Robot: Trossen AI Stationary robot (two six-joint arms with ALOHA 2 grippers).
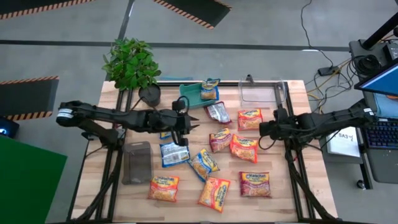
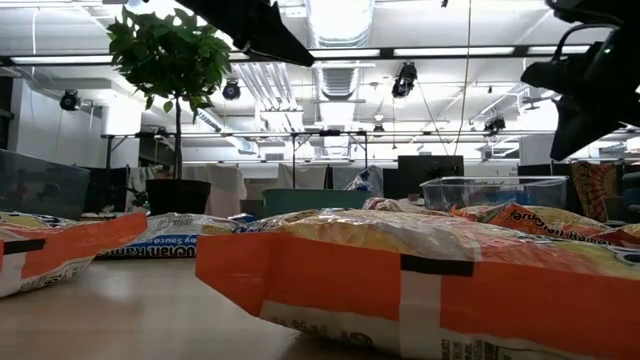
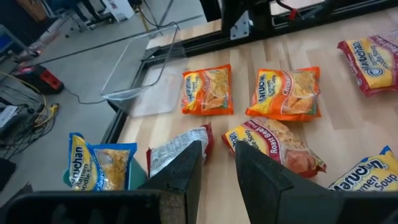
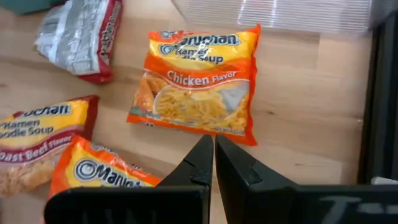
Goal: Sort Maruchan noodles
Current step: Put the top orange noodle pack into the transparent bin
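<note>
Noodles (image 1: 249,118) labelled Chicken in both wrist views; R claw (image 4: 213,163) closed, empty.

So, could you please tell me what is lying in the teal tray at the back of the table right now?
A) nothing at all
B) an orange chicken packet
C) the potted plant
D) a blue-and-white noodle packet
D: in the high view, a blue-and-white noodle packet lies in the teal tray.

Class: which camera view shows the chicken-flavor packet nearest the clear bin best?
The right wrist view: the chicken-flavor packet lies face up, whole, its label readable, beyond the right end effector. The high view shows it small below the clear bin. The left wrist view shows it angled. The low view doesn't clearly show it.
</note>
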